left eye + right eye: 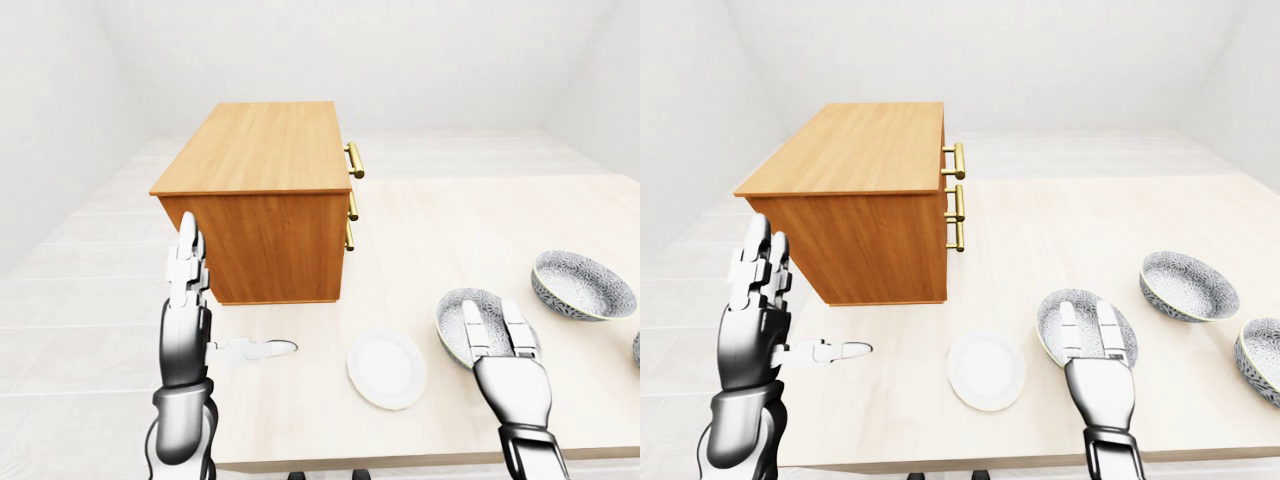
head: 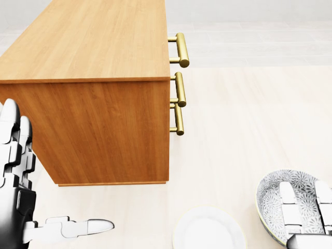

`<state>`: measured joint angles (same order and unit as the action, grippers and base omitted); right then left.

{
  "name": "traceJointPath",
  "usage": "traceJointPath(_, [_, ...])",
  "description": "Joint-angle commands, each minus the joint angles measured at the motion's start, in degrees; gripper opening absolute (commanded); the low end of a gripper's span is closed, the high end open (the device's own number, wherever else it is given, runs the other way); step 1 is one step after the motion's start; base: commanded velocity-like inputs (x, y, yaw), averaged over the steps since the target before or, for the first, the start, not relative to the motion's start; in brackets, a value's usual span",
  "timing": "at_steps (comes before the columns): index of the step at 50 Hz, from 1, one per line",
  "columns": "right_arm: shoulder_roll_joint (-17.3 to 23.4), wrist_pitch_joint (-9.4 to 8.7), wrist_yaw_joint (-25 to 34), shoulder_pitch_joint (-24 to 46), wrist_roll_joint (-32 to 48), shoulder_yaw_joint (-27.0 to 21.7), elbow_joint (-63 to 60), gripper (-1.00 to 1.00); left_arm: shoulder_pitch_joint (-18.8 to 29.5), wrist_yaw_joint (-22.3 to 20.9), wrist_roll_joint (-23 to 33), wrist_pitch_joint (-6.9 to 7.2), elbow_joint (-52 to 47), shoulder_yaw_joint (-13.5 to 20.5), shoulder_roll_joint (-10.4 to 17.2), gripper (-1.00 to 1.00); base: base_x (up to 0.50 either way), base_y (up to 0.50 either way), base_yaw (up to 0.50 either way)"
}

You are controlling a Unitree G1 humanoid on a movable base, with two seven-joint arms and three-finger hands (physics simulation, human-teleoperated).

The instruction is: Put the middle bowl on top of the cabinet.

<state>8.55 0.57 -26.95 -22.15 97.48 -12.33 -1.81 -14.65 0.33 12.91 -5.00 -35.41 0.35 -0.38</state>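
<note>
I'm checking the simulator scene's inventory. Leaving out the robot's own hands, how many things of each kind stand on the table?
Patterned bowls: 3
White plate: 1
Wooden cabinet: 1
Total: 5

The pale table (image 1: 1060, 225) carries a wooden cabinet (image 1: 855, 190) near its left edge. From there toward its right edge lie a white plate (image 1: 986, 370), a first bowl (image 1: 1087, 302), a second bowl (image 1: 1188, 285) and a third bowl (image 1: 1265, 360).
</note>
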Motion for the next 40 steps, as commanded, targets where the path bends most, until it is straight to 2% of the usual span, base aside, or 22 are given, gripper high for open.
traceJointPath(1, [0.6,-0.56,-2.0,1.5,-0.5,1.2,4.0,1.00,-0.1,-0.1,0.0,0.00,0.2,-0.1,0.0,1.00,0.00,0.00,0.00])
traceJointPath(2, [1.3,0.93,0.0,1.0,-2.4,1.0,1.6,1.00,-0.1,-0.1,-0.1,0.00,0.2,0.0,0.1,1.00,0.00,0.00,0.00])
traceJointPath(3, [1.4,0.05,0.2,0.9,-1.1,1.1,1.3,1.00,-0.1,-0.1,0.0,0.00,0.2,-0.1,0.0,1.00,0.00,0.00,0.00])
traceJointPath(6, [1.6,0.36,-0.4,1.6,-1.2,1.4,2.5,1.00,-0.3,-0.1,-0.1,0.00,-0.1,-0.2,0.0,1.00,0.00,0.00,0.00])
traceJointPath(8, [1.6,-0.05,-2.2,2.3,-0.9,1.8,5.1,1.00,-0.4,-0.2,0.0,0.00,-0.2,-0.4,0.0,1.00,0.00,0.00,0.00])
traceJointPath(10, [1.9,0.22,-1.4,2.1,-1.1,2.2,4.0,0.99,-0.3,-0.2,0.0,0.00,-0.2,-0.4,0.0,1.00,0.00,0.00,0.00])
traceJointPath(11, [1.7,-0.01,-2.4,2.3,-0.8,2.5,5.0,0.14,-0.2,-0.2,0.0,0.00,-0.1,-0.3,0.1,1.00,0.00,0.00,0.00])
traceJointPath(12, [1.9,0.21,-1.4,1.8,-1.0,2.8,3.4,-0.93,-0.3,-0.2,-0.1,0.00,-0.2,-0.3,0.1,1.00,0.00,0.00,0.00])
traceJointPath(13, [2.0,0.23,-1.2,1.7,-1.0,2.9,3.1,-1.00,-0.3,-0.2,-0.1,0.00,-0.2,-0.3,0.1,1.00,0.00,0.00,0.00])
traceJointPath(17, [1.8,-0.48,-3.1,2.2,-0.9,3.6,7.1,-1.00,-0.3,-0.2,-0.1,0.00,-0.2,-0.4,0.1,1.00,0.00,0.00,0.00])
traceJointPath(20, [2.5,0.09,-2.8,1.2,-2.0,3.3,4.4,-1.00,-0.3,-0.2,0.0,0.00,-0.1,-0.4,0.1,1.00,0.00,0.00,0.00])
traceJointPath(22, [2.4,-0.54,-3.1,1.9,-2.1,3.1,8.3,-1.00,-0.3,-0.2,0.1,0.00,0.0,-0.4,0.1,1.00,0.00,0.00,0.00])
traceJointPath(24, [2.9,-0.10,-3.1,0.9,-3.1,2.6,4.5,-1.00,-0.2,-0.2,0.1,0.00,0.1,-0.4,0.1,1.00,0.00,0.00,0.00])
traceJointPath(26, [2.6,-0.71,-3.1,1.8,-2.7,2.8,8.5,-1.00,-0.3,-0.2,0.2,0.00,0.1,-0.5,0.1,1.00,0.00,0.00,0.00])
traceJointPath(30, [2.8,-1.08,-3.1,1.8,-3.1,3.0,8.6,-1.00,-0.4,-0.3,0.3,0.00,-0.1,-0.6,0.1,1.00,0.00,0.00,0.00])
traceJointPath(34, [3.0,-0.75,-3.1,-0.2,-3.6,2.6,3.0,-1.00,-0.7,-0.3,0.5,0.00,-0.3,-0.8,0.1,1.00,0.00,0.00,0.00])
traceJointPath(37, [2.1,-1.40,-3.1,-1.8,-2.4,2.6,-0.4,-1.00,-0.7,-0.3,0.7,0.00,-0.3,-1.0,0.2,1.00,0.00,0.00,0.00])
traceJointPath(40, [1.6,-0.50,0.6,-4.4,-1.8,2.0,-9.3,-1.00,-0.7,-0.3,0.8,0.00,0.0,-1.0,0.3,1.00,0.00,0.00,0.00])
